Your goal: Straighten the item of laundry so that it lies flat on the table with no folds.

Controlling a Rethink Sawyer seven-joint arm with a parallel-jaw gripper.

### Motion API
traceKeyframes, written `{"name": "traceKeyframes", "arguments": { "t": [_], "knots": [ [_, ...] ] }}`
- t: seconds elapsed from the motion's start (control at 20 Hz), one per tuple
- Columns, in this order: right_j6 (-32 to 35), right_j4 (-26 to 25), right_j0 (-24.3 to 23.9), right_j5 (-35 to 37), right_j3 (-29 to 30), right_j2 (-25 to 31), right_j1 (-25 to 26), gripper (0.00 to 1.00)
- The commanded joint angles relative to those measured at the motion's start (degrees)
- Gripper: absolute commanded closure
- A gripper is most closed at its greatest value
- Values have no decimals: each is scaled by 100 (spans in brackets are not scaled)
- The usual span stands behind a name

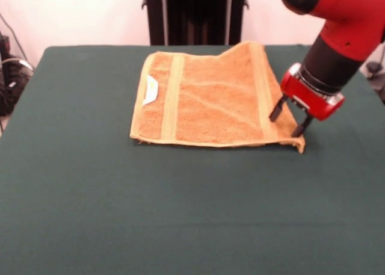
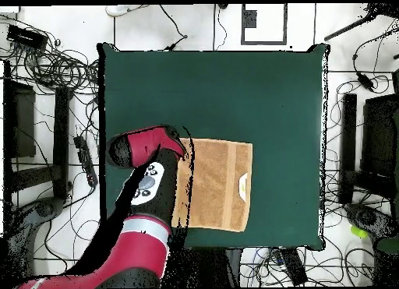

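The orange-tan towel (image 1: pixel 210 103) lies spread on the green table (image 1: pixel 90 197), a little behind its middle. It has two paler bands and a white label (image 1: pixel 150 89) near its left edge. Its far right corner humps up slightly, and a shallow crease runs across the middle. My gripper (image 1: pixel 289 118) is at the towel's right edge near the front right corner, fingers (image 1: pixel 277 111) apart and open, with nothing gripped. In the overhead view the towel (image 2: pixel 218 185) lies beside my arm (image 2: pixel 148 185), and the gripper shows at the towel's edge.
A tall black structure stands behind the table's far edge. Cables lie on the floor at the left (image 1: pixel 12 76) and around the table (image 2: pixel 54 68). Green table surface (image 2: pixel 210 91) stretches away from the towel on all sides.
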Motion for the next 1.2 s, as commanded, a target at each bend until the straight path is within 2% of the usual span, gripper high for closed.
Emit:
{"name": "traceKeyframes", "arguments": {
  "t": [0.05,0.45,0.85,0.95,1.2],
  "knots": [
    [1285,891,-33,-946,426,1009,-9,0],
    [1091,1411,-175,-1118,664,1200,-117,0],
    [728,1459,-192,-1019,612,1181,-109,0],
    [608,1369,-132,-687,584,1049,-115,0],
    [-735,418,-172,826,683,681,-326,0]
  ]
}}
